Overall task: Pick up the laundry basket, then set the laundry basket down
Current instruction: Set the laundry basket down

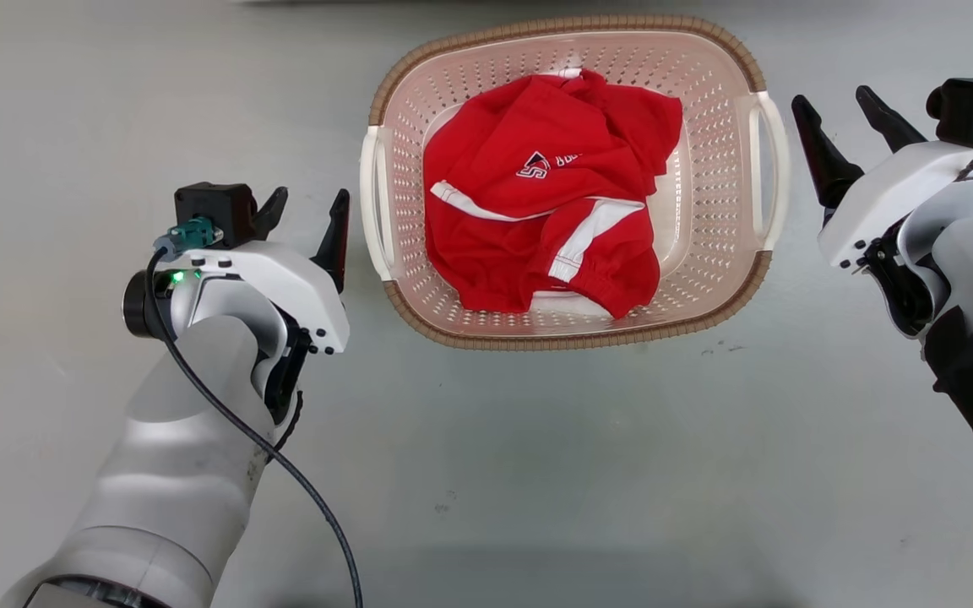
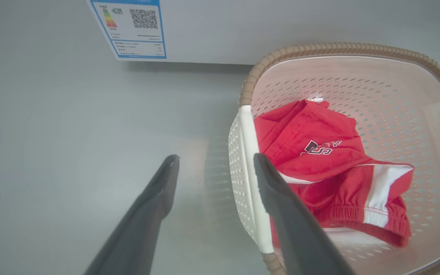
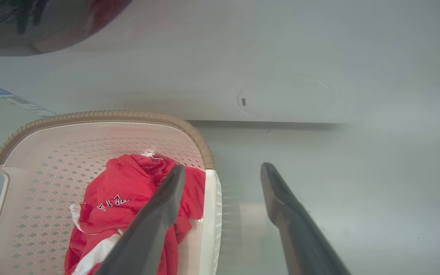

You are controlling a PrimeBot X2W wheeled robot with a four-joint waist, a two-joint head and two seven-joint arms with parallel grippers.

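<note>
1. Laundry basket upright on grey floor, top centre of head view, long side across.
2. Inside: crumpled red garment with white stripes and a small logo, heaped mid-basket.
3. Left end effector released, fingers spread, nothing held; low beside the basket's white left handle, inner finger just beside it, contact unclear.
4. Left wrist view: handle band close against inner finger, outer finger over bare floor.
5. Right end effector released, empty, near the right handle but apart from it.
6. Behind basket: white appliance front with energy label.
</note>
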